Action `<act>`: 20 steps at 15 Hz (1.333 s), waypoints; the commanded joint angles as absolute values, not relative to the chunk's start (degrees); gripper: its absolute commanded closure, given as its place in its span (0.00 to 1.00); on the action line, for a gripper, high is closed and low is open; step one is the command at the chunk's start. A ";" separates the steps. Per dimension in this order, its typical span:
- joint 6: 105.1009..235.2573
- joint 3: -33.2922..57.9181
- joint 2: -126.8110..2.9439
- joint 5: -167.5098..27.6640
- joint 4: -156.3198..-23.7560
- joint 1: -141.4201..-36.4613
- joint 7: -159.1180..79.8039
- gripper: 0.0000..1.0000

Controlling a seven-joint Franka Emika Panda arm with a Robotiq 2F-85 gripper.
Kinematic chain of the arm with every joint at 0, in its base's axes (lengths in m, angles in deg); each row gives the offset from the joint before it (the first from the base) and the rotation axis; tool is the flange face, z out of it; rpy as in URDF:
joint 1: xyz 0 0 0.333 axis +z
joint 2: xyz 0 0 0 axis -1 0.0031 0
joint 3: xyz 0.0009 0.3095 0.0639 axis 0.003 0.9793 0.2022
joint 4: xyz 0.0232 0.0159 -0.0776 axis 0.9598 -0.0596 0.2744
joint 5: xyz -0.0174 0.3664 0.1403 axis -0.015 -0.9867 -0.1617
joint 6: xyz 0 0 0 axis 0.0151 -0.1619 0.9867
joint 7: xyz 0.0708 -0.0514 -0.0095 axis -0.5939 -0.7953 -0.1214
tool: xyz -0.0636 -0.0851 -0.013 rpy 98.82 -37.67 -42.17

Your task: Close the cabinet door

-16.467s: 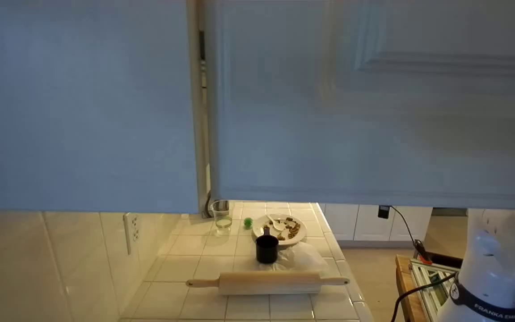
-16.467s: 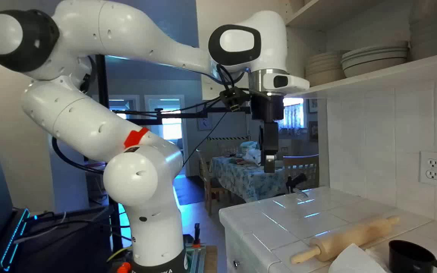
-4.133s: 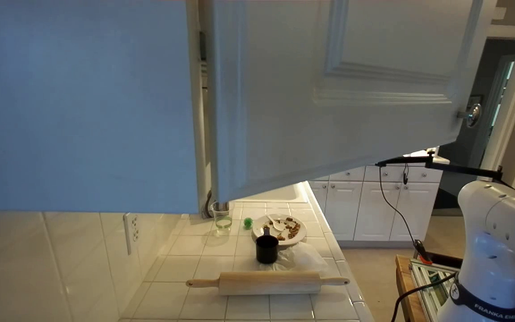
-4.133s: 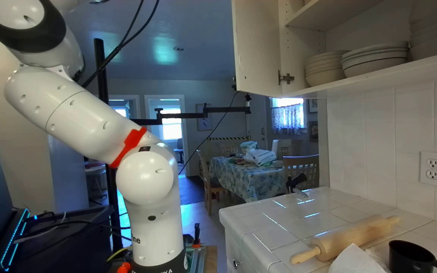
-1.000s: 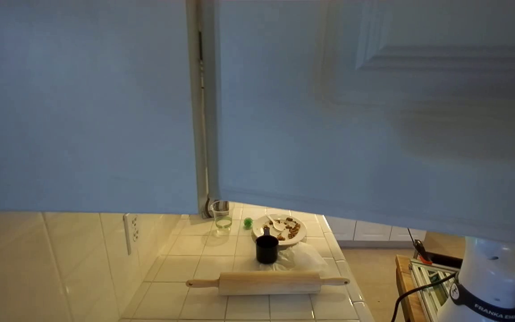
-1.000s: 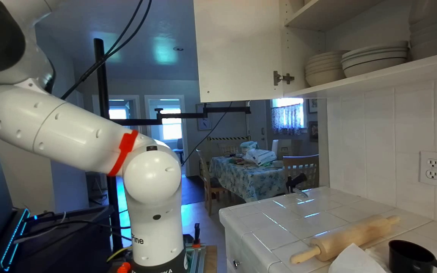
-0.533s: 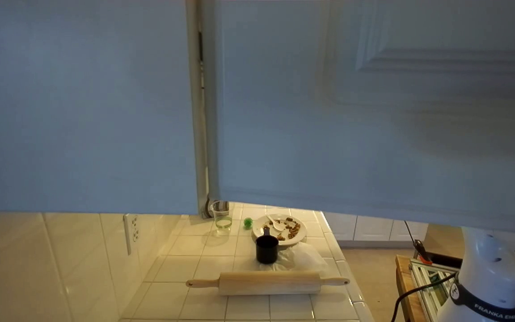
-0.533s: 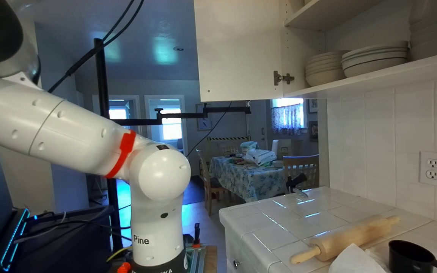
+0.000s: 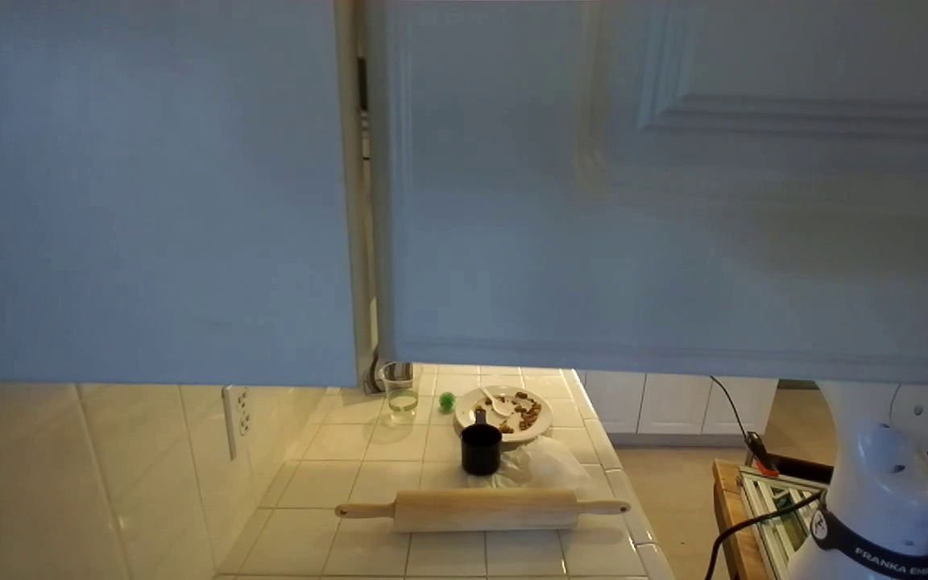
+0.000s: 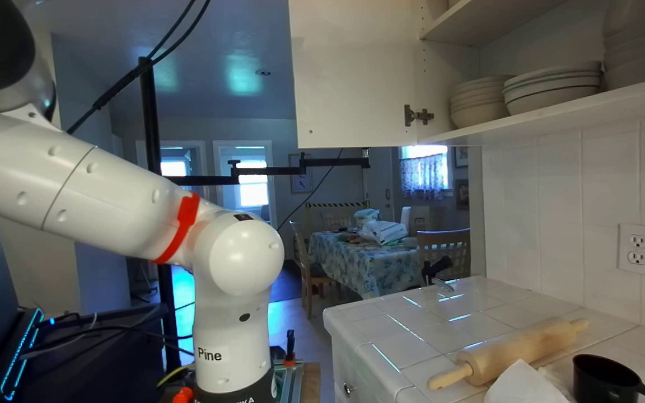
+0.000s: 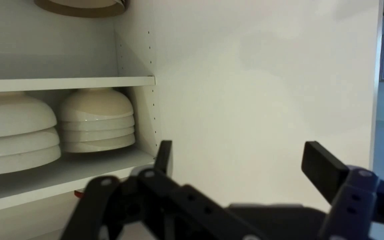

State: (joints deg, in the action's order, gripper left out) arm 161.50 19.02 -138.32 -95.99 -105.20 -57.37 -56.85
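Observation:
The cabinet door stands open. Its pale outer face with raised panel moulding [image 9: 673, 242] fills the upper right of an exterior view, and its plain inner face [image 10: 356, 78] shows in an exterior view, hung on a metal hinge [image 10: 416, 115]. In the wrist view the inner face of the door [image 11: 262, 83] fills the middle and right. My gripper [image 11: 238, 151] is open and empty, its black fingers [image 11: 323, 165] wide apart in front of that inner face. I cannot tell whether it touches the door. The gripper is out of view in both exterior views.
Stacked bowls [image 11: 97, 120] stand on the cabinet's shelf left of the gripper. A rolling pin [image 9: 486, 511], a black cup [image 9: 481, 449] and a plate with food [image 9: 540, 395] lie on the counter. My arm [image 10: 115, 190] reaches up out of view.
Since about four seconds ago the door has swung wider open and the arm has shifted left. Over the last second the door has swung back slightly.

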 commanded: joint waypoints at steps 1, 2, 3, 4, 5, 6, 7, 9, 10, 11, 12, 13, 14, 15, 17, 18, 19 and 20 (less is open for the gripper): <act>159.84 20.02 -137.17 -97.58 -104.39 -58.86 -55.01 0.00; 159.46 20.57 -136.91 -97.94 -104.14 -59.05 -54.00 0.00; 158.59 21.35 -136.98 -97.64 -104.16 -60.19 -52.38 0.00; 158.35 22.11 -137.09 -97.69 -104.08 -60.99 -50.81 0.00; 157.82 23.07 -137.33 -97.61 -103.93 -62.14 -48.88 0.00; 157.62 23.76 -137.53 -97.89 -103.89 -62.69 -47.71 0.00; 157.59 24.46 -137.78 -98.44 -103.83 -62.84 -46.43 0.00; 155.77 25.65 -138.24 -98.56 -103.06 -63.61 -44.45 0.00; 154.78 26.21 -138.46 -98.37 -102.61 -64.08 -43.69 0.00; 154.16 26.54 -138.64 -98.69 -102.37 -63.88 -43.31 0.00; 152.97 26.68 -138.74 -98.91 -101.91 -63.63 -43.13 0.00; 152.89 26.95 -138.87 -99.25 -101.80 -63.52 -43.17 0.00; 152.41 27.17 -138.77 -99.68 -101.32 -63.26 -43.20 0.00; 152.26 27.39 -138.67 -99.89 -100.92 -63.50 -43.25 0.00; 153.51 28.12 -137.86 -101.12 -100.34 -63.68 -43.03 0.00; 153.79 28.57 -137.14 -101.69 -100.01 -63.73 -42.88 0.00; 155.16 29.09 -136.53 -102.15 -99.96 -64.04 -43.05 0.00; 155.80 29.62 -135.86 -102.41 -99.63 -64.63 -42.41 0.00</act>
State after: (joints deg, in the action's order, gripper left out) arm 154.39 28.30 -138.52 -100.38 -102.06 -62.69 -43.78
